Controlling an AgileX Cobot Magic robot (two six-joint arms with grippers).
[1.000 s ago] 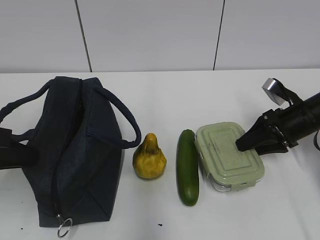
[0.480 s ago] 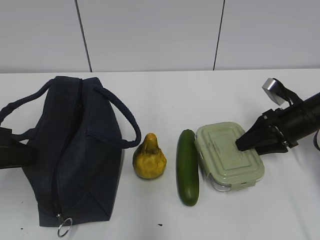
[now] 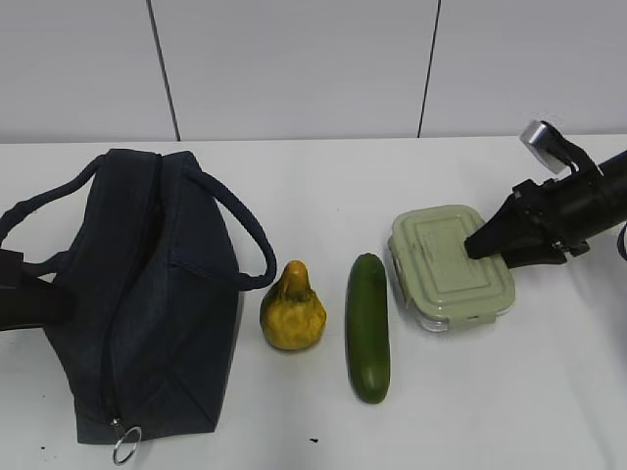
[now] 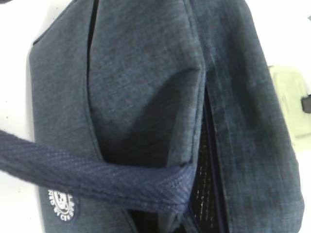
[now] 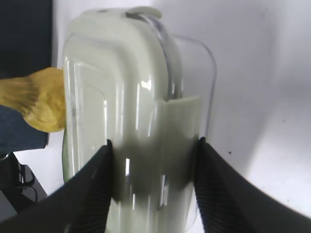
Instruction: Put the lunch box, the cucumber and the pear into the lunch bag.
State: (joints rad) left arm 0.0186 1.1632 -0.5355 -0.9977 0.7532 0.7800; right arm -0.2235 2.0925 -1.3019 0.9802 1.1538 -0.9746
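While your right tool point(image 3: 482, 245) grips the lunch box point(image 3: 449, 266) across its short end, fingers point(image 5: 95, 189) pressed against both sides of the pale green lid, the box sits tilted, apart from the cucumber point(image 3: 367, 326) with a clear gap between them. In your right wrist view the box fills the frame, the pear point(image 5: 39, 99) peeking out at its left edge.

The cucumber lies straight on the white tabletop point(image 3: 333, 186), its length running toward the camera, and the pear point(image 3: 292, 309) stands just beside it on the left, narrow top pointing up. Left of that, the lunch bag point(image 3: 147, 294) rests on the tabletop, one loop handle point(image 3: 245, 235) arching over toward the pear, the metal ring pull point(image 3: 125, 446) hanging at the near end.

Your left wrist view looks straight onto the navy fabric, the zipper slit point(image 4: 206, 160) parted a little and showing a dark inside. Your left tool itself is hidden there, so whether it's open or closed, I cannot tell.
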